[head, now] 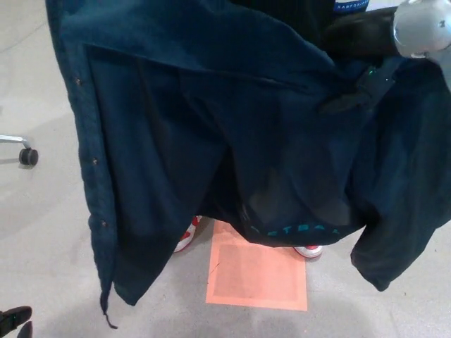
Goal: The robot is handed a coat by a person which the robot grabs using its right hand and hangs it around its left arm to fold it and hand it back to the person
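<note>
Under R hand (358, 86), coat (176, 141) hangs, touching it.

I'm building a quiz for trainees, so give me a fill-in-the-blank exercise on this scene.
1. The coat hangs above an ___ square on the floor.
2. Below its hem show a person's ___ and white shoes.
3. A chair wheel stands near the picture's ___ edge.
Missing words: orange; red; left.
</note>
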`<state>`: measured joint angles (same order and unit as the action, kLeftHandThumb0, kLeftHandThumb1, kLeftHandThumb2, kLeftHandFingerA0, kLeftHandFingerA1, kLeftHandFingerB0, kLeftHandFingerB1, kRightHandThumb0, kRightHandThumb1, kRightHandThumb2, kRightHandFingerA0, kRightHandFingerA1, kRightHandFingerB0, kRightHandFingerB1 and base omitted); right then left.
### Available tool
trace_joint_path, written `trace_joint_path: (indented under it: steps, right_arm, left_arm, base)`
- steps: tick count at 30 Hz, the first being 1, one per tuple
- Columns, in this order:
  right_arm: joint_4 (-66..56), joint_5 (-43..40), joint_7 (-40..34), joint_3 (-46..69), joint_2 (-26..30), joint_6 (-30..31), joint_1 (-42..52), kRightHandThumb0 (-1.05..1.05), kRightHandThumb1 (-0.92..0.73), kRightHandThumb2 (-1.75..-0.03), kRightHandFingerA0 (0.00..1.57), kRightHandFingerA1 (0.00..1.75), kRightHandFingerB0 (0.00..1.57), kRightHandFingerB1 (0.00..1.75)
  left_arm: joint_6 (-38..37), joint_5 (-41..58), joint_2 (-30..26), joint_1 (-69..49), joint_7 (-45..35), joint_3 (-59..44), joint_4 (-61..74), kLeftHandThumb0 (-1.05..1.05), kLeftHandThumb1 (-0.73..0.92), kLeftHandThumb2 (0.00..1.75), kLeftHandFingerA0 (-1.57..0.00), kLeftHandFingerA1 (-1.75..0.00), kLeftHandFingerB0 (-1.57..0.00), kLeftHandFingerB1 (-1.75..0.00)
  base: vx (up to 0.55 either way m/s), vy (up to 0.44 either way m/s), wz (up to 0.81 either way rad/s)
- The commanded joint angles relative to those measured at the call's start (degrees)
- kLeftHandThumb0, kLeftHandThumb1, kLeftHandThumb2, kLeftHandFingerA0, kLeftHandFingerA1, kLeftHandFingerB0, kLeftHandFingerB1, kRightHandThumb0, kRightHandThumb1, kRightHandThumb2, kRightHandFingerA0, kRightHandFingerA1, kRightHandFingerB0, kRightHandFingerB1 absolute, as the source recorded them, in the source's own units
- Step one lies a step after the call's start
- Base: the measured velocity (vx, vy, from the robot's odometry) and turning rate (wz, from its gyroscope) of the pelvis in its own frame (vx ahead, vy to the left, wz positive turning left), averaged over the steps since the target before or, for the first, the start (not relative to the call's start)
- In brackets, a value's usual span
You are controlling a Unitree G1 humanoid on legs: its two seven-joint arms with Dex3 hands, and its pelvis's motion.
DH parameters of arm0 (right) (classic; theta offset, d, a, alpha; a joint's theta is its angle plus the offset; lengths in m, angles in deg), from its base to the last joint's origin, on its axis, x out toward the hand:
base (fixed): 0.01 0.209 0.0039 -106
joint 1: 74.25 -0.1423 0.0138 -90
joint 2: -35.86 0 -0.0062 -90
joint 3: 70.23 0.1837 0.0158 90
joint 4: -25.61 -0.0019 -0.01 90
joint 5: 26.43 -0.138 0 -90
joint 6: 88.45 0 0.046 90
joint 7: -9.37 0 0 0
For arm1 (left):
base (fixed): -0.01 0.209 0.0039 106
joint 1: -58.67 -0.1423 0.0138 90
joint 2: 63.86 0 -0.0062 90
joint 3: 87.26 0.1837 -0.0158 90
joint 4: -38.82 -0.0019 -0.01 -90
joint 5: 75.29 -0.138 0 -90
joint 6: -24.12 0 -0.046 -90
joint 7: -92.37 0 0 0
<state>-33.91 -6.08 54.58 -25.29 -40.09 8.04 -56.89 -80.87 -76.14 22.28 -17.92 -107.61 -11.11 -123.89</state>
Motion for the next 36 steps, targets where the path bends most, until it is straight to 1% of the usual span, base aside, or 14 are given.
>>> trace_joint_path:
  steps: [1,3,8,10,11,13,14,16,17,18,19,25,31,36]
  right_arm:
    - [11.32,19.76,-31.57,-4.13,-2.98,-6.36,-3.26,-0.33,-0.65,-1.04,0.78,0.90,0.59,0.68]
    - [13.42,20.61,-37.54,-3.85,-3.62,-7.49,-4.38,-0.35,-0.85,-0.66,0.80,0.98,0.66,0.58]
    - [18.64,21.49,-53.33,-2.58,-4.76,-11.21,-7.14,-0.31,-0.77,-0.67,0.83,1.52,0.71,1.26]
    - [20.70,21.68,-54.68,-2.82,-5.49,-11.11,-8.96,-0.35,-0.81,-0.68,0.84,1.46,0.70,1.28]
    - [21.32,21.47,-55.36,-2.41,-6.10,-10.59,-10.41,-0.35,-0.86,-0.65,0.90,1.15,0.79,0.86]
    - [22.28,21.93,-55.96,-2.82,-6.49,-10.54,-12.26,-0.28,-0.66,-1.08,0.91,0.96,0.79,0.81]
    - [22.95,22.70,-58.20,-3.32,-6.54,-11.22,-13.31,-0.33,-0.81,-0.63,0.95,0.90,0.82,0.65]
    - [24.51,23.94,-60.11,-4.65,-6.76,-11.84,-15.32,-0.32,-0.66,-0.60,0.92,0.95,0.80,0.57]
    - [25.24,23.17,-60.46,-4.02,-7.32,-11.80,-16.17,-0.34,-0.69,-0.61,0.87,1.30,0.82,0.71]
    - [26.19,22.00,-60.64,-2.96,-8.13,-11.64,-17.49,-0.39,-0.64,-0.98,0.92,1.18,0.77,0.90]
    - [26.65,21.46,-60.33,-2.41,-8.55,-11.59,-18.93,-0.37,-0.80,-0.66,0.83,1.28,0.78,0.87]
    - [30.35,18.15,-61.47,0.82,-10.92,-12.67,-26.88,-0.33,-0.81,-0.65,0.90,1.27,0.77,0.92]
    - [33.12,14.05,-66.23,5.79,-12.66,-13.17,-33.13,-0.33,-0.87,-0.65,0.97,1.02,0.82,0.80]
    - [35.05,8.98,-69.08,12.07,-13.53,-12.75,-37.31,-0.35,-0.84,-0.70,0.96,1.55,0.77,1.29]
  left_arm:
    - [-1.61,2.30,-0.28,0.15,-0.52,-1.28,0.41,-0.70,0.92,0.67,-0.46,-0.41,-0.21,-0.33]
    - [-2.09,1.91,-0.33,0.17,-0.81,-0.88,0.60,-0.74,0.76,1.01,-0.33,-0.50,-0.13,-0.43]
    - [-1.59,2.11,-0.02,0.67,-0.35,-1.03,0.91,-0.71,0.87,0.68,-0.45,-0.40,-0.24,-0.34]
    - [-2.18,2.44,-0.06,0.71,-1.50,-1.20,1.09,-0.72,0.75,1.00,-0.37,-0.51,-0.12,-0.42]
    - [-2.17,2.81,-0.05,0.70,-2.10,-1.46,1.20,-0.74,0.73,0.99,-0.33,-0.50,-0.12,-0.42]
    - [-2.22,3.00,0.01,0.80,-2.50,-1.54,1.46,-0.74,0.73,0.98,-0.33,-0.49,-0.15,-0.42]
    - [-2.26,3.36,0.11,0.77,-2.80,-1.78,1.86,-0.73,0.73,0.94,-0.36,-0.49,-0.23,-0.44]
    - [-2.09,4.17,0.39,0.95,-3.76,-2.29,2.44,-0.72,0.83,0.66,-0.43,-0.41,-0.28,-0.35]
    - [-1.96,4.30,0.49,1.06,-4.32,-2.25,2.80,-0.73,0.82,0.66,-0.45,-0.41,-0.31,-0.35]
    - [-2.54,4.03,0.48,0.90,-5.32,-1.73,3.60,-0.73,0.83,0.67,-0.45,-0.41,-0.30,-0.35]
    - [-3.34,3.84,0.50,0.70,-6.12,-1.32,4.36,-0.71,0.84,0.67,-0.45,-0.41,-0.29,-0.34]
    - [-3.34,4.74,1.39,-0.09,-9.69,-0.90,8.05,-0.72,0.73,0.94,-0.36,-0.48,-0.24,-0.44]
    - [-2.72,5.23,2.12,-0.59,-10.39,-1.15,10.64,-0.70,0.83,0.67,-0.41,-0.40,-0.28,-0.34]
    - [-2.80,5.74,2.33,-0.78,-11.38,-1.54,11.75,-0.71,0.81,0.67,-0.44,-0.41,-0.31,-0.35]
  base:
    - [0.00,0.000,0.00]
    - [0.00,0.000,0.00]
    - [0.00,0.000,0.00]
    - [0.00,0.000,0.00]
    - [0.00,0.000,0.00]
    - [0.00,0.000,0.00]
    - [0.00,0.000,0.00]
    - [0.00,0.000,0.00]
    - [0.00,0.000,0.00]
    - [0.00,0.000,0.00]
    - [0.00,0.000,0.00]
    - [0.00,0.000,0.00]
    - [0.00,0.000,0.00]
    - [0.00,0.000,0.00]
